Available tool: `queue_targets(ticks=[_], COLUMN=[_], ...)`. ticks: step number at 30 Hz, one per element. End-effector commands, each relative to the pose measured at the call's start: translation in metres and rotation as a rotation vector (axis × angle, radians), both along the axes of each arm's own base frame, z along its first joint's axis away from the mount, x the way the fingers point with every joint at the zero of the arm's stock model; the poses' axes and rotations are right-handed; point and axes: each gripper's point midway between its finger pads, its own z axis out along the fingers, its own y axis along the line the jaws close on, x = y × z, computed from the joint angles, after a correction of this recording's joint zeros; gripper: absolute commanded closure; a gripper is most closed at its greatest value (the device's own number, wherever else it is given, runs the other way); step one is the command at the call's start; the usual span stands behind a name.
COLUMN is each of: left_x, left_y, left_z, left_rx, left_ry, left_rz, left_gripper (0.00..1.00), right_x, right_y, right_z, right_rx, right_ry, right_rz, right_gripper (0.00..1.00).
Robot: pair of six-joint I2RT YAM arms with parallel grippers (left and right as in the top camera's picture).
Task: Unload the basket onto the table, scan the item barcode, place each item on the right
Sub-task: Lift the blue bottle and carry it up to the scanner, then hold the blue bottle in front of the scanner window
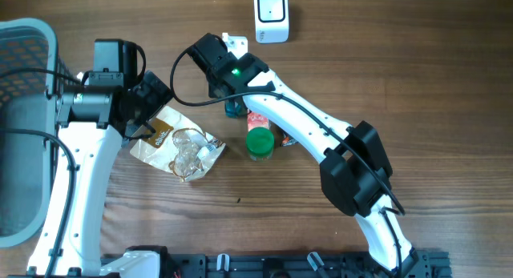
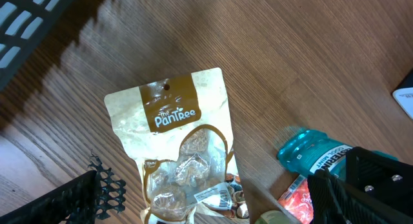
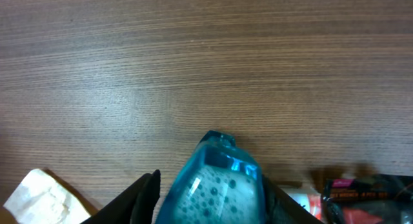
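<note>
Overhead looks straight down on the table (image 1: 449, 86); both wrist views look down close, seemingly sharing the blue bottle (image 2: 313, 153).

The bottle (image 3: 216, 179) is clear teal-blue plastic with beads of liquid showing inside and a label printed in white. It sits on the desk (image 3: 206, 69) near its middle, between the two fingers of the right pincer (image 3: 210, 201), which lie close along both its sides; whether they press it cannot be told. From overhead it is mostly hidden. The scanner (image 1: 271, 16), a small white box, stands at the desk's far edge, well apart from it.
</note>
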Motion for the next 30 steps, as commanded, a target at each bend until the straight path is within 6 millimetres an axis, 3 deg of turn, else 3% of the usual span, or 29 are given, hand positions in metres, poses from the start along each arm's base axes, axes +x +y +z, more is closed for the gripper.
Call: queue_targets(ticks=[1, 8, 12, 16, 22, 25, 30], left_x=[0.0, 0.0, 0.0, 0.0, 0.0, 0.0, 0.0], left_y=[0.002, 0.002, 0.002, 0.002, 0.002, 0.002, 0.002], left_z=[0.0, 0.0, 0.0, 0.0, 0.0, 0.0, 0.0], left_rx=[0.008, 0.008, 0.008, 0.008, 0.008, 0.008, 0.008], left_ry=[0.002, 0.002, 0.002, 0.002, 0.002, 0.002, 0.002], left_rz=[-0.008, -0.008, -0.008, -0.008, -0.008, -0.008, -0.008], left_gripper=[0.0, 0.0, 0.0, 0.0, 0.0, 0.0, 0.0], right_x=[0.007, 0.01, 0.016, 0.029, 0.07, 0.106, 0.153], right_y=[-0.007, -0.011, -0.017, -0.031, -0.072, -0.092, -0.1], right_z=[-0.009, -0.004, 0.001, 0.014, 0.059, 0.083, 0.125], right_rx=[-0.042, 0.013, 0.193, 0.443, 0.784, 0.85, 0.905], right_ry=[-0.016, 0.033, 0.167, 0.276, 0.234, 0.095, -0.154], right_rz=[-0.024, 0.011, 0.119, 0.197, 0.286, 0.268, 0.233], right_gripper=[0.57, 0.64, 0.71, 0.72, 0.72, 0.72, 0.75])
